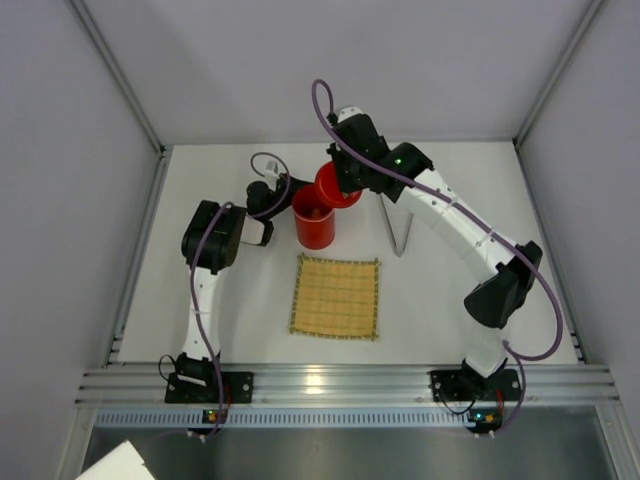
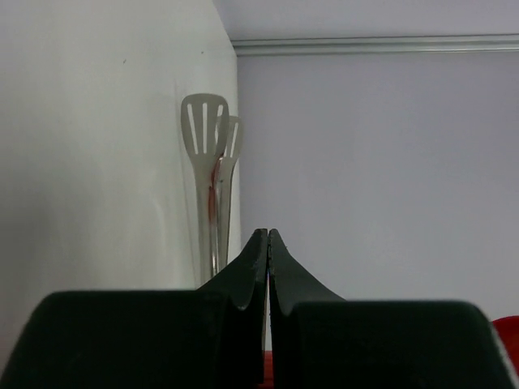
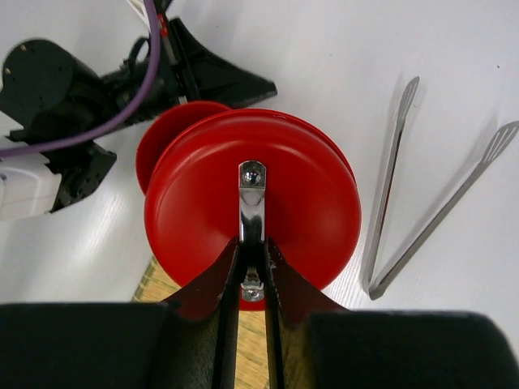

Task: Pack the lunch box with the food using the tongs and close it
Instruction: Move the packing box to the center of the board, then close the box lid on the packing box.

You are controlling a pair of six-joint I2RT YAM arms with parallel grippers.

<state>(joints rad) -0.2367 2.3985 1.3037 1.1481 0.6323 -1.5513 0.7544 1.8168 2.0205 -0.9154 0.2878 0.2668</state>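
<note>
The red lunch box stands open and upright just behind the bamboo mat. A small dark-orange spot shows inside it; no other food is visible. My right gripper is shut on the silver handle of the red lid. It holds the lid tilted just above and behind the box's rim. My left gripper is shut and holds nothing. It sits at the box's far left side. The silver tongs lie on the table right of the box.
A square bamboo mat lies in the middle of the table. White walls close the table in on three sides. A metal rail with both arm bases runs along the near edge.
</note>
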